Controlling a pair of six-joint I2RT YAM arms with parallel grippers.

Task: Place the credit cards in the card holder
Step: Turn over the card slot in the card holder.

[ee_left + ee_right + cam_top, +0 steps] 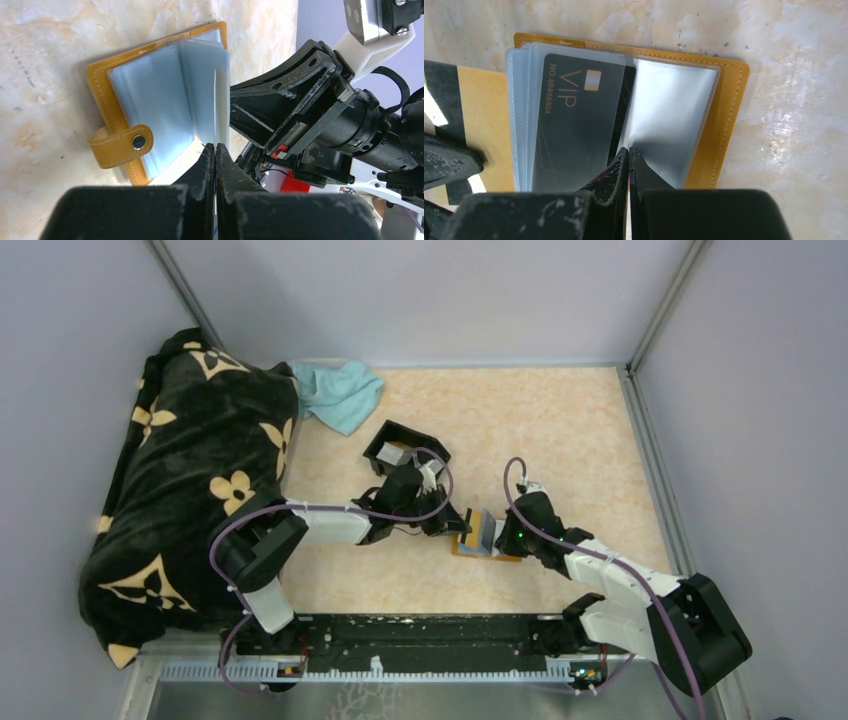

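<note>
The orange card holder (pixel 478 548) lies open on the table between both grippers, its clear sleeves (pixel 150 105) fanned up. My left gripper (pixel 215 147) (pixel 452 523) is shut on a thin gold-yellow credit card (pixel 216 110) with a black stripe, seen edge-on, whose far end reaches in among the sleeves. My right gripper (pixel 629 150) (pixel 506 532) is shut on the edge of one clear sleeve (pixel 669 115), lifting it. A dark credit card (pixel 579 125) marked VIP shows behind the sleeves. The snap tab (pixel 122 145) hangs loose at the holder's edge (pixel 97 85).
A black open tray (pixel 385 435) stands behind the left gripper with a pale card (pixel 398 452) in it. A blue cloth (pixel 340 390) lies at the back left, beside a black flower-patterned blanket (pixel 190 480). Walls close in three sides.
</note>
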